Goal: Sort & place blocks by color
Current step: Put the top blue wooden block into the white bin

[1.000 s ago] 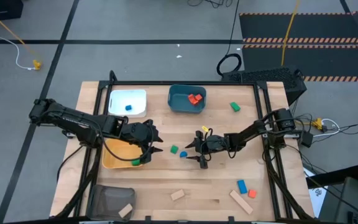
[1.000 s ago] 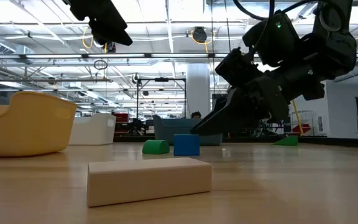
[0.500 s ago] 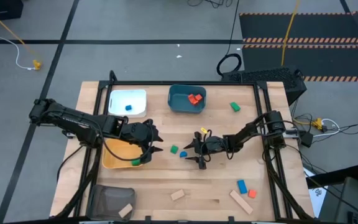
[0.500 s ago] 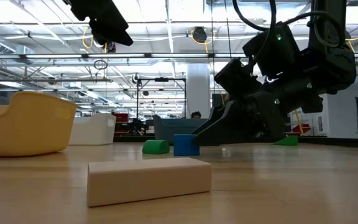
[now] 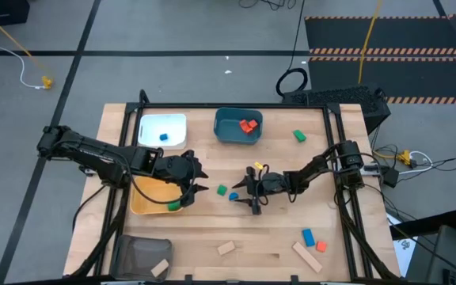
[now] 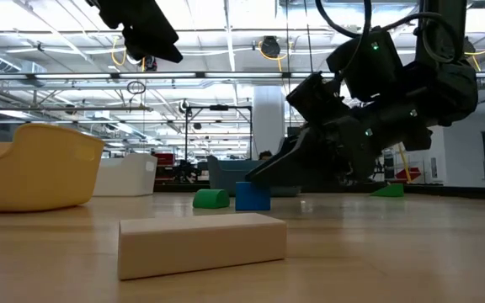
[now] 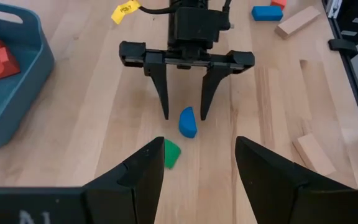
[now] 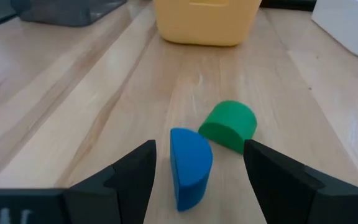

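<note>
A blue half-round block stands on its half-round end on the table's middle, with a green half-round block lying just beside it. My right gripper is low over the table and open. Its fingers stand on either side of the blue block without touching it, which also shows in the left wrist view. My left gripper is open and empty. It hovers by the right edge of the yellow tray, where another green block lies.
The teal tray holds red blocks, and the white tray holds a blue block. The dark mesh tray holds a tan piece. Loose blocks: green, tan, and blue, orange and tan near the right corner.
My right gripper has barely moved: it is still just above the table, and its open fingers still stand on either side of the blue block. The blocks have not moved.
</note>
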Controlling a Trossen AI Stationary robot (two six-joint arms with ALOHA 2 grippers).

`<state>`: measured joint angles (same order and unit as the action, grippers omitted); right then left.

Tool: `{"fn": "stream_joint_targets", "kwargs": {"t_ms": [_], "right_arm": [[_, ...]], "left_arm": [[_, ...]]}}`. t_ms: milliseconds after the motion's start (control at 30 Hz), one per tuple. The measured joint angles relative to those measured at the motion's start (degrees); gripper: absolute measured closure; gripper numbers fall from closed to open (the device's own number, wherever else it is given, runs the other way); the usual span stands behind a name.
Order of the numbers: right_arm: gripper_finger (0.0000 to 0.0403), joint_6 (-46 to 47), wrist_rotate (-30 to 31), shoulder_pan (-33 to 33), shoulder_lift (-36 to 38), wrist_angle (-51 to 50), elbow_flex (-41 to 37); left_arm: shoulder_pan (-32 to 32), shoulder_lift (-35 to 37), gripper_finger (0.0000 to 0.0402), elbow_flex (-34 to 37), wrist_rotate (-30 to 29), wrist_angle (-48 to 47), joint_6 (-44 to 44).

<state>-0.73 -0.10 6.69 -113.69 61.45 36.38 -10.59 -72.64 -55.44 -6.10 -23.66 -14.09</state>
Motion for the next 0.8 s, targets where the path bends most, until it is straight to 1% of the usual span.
{"fn": "stream_joint_targets", "kwargs": {"t_ms": [267,467,800], "right_arm": [[0.0167,-0.4,0.3,0.0,0.0,-2.7,1.2],[0.0169,0.0,0.3,0.0,0.0,-2.8,1.2],[0.0213,1.6,0.3,0.0,0.0,-4.7,1.2]], "left_arm": [[0.0,0.0,0.0204,0.0,0.0,0.0,0.0],[0.0,0.0,0.0204,0.0,-0.1,0.0,-0.1],[0.0,0.0,0.0204,0.0,-0.1,0.0,-1.0]]}}
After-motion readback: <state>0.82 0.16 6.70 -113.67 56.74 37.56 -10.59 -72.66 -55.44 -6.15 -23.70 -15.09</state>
